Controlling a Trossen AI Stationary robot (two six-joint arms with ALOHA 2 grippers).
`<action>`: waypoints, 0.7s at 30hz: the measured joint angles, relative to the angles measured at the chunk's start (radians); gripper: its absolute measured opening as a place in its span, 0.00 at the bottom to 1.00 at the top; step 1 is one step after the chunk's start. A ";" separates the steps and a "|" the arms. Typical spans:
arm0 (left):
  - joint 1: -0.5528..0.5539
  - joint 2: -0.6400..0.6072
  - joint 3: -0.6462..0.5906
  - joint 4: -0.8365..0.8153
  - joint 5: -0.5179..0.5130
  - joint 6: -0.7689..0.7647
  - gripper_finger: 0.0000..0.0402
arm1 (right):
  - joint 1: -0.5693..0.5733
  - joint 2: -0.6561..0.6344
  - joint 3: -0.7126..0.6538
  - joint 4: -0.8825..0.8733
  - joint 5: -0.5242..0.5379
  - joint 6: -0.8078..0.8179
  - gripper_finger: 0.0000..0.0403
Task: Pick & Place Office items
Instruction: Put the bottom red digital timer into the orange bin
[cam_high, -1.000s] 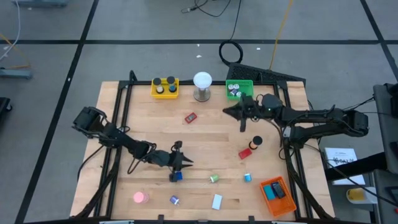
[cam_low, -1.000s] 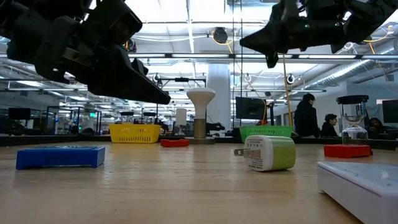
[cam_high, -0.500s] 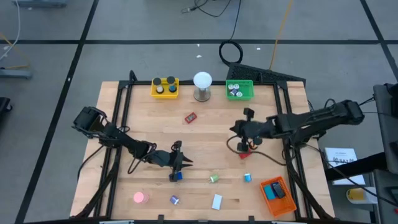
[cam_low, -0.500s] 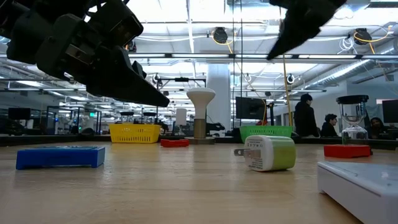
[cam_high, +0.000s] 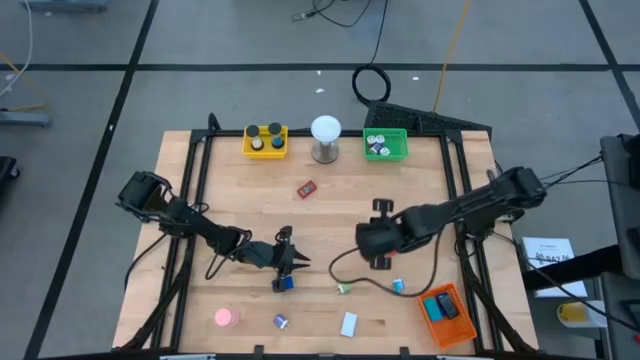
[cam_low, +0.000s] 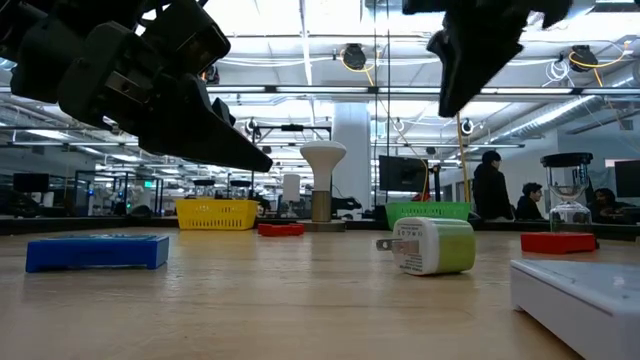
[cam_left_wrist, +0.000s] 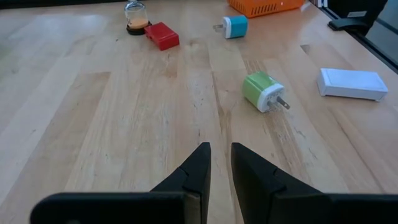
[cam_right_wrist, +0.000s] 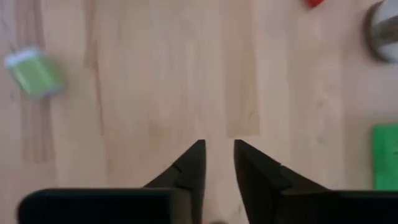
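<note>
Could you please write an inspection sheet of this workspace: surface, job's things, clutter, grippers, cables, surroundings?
Surface: wooden table, bare in the middle.
Job's things: green plug, blue plug, red block, white box, pink disc loose on the table.
Clutter: white ball on a stand between yellow tray and green tray; orange tray at a near corner.
Grippers: left gripper over a blue block, fingers slightly apart, empty; right gripper over the table, slightly apart, empty.
Cables: black coil on the floor.
Surroundings: people sit behind.
</note>
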 joint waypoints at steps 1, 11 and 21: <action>0.000 0.000 0.000 0.000 0.000 0.001 0.16 | 0.002 0.021 0.014 -0.024 -0.009 0.002 0.21; 0.000 0.000 0.000 0.000 -0.001 0.001 0.16 | 0.003 0.121 0.007 -0.107 -0.067 0.002 0.50; 0.000 0.000 0.000 0.000 -0.001 0.003 0.16 | 0.003 0.163 -0.135 -0.098 -0.129 -0.059 0.67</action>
